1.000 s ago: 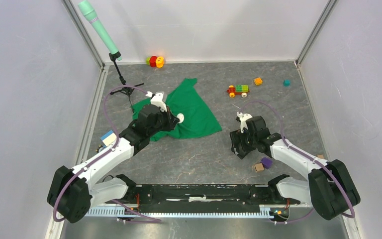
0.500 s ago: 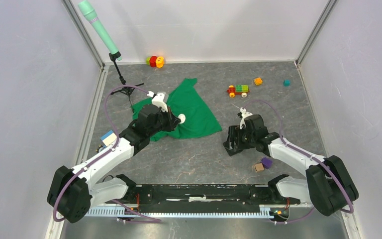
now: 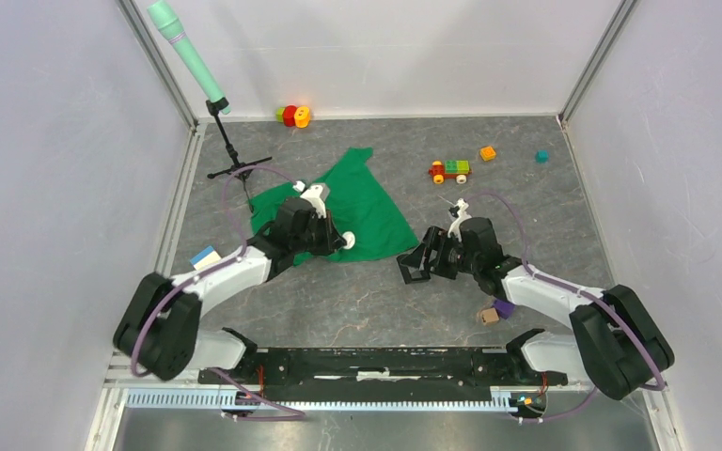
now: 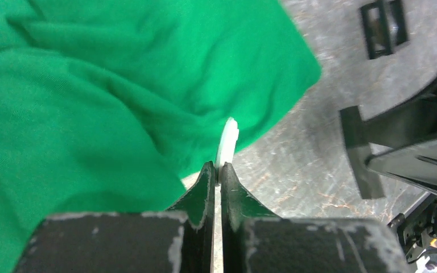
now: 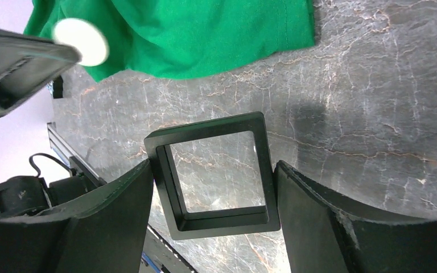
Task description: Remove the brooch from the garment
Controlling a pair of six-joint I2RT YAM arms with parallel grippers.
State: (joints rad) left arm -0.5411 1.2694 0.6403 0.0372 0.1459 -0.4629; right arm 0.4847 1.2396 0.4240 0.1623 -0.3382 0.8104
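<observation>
The garment (image 3: 368, 209) is a bright green cloth spread on the grey floor; it also shows in the left wrist view (image 4: 91, 85) and the right wrist view (image 5: 205, 34). My left gripper (image 3: 337, 239) (image 4: 217, 170) is shut on the rim of the brooch (image 3: 349, 241) (image 4: 227, 142) (image 5: 81, 41), a small pale cream disc at the cloth's near edge. I cannot tell whether it still hangs on the cloth. My right gripper (image 3: 425, 260) (image 5: 213, 170) is shut on a black square frame (image 3: 414, 267) (image 5: 205, 132), just right of the cloth.
A stand with a green microphone (image 3: 230, 150) is left of the cloth. A toy train (image 3: 450, 170), orange brick (image 3: 488, 152) and teal cube (image 3: 541, 156) lie at the back right. Purple (image 3: 504, 306) and tan (image 3: 489, 317) cubes lie under the right arm.
My right gripper has carried the black frame left, close to the cloth's near right corner. My left gripper, holding the disc, has moved lower.
</observation>
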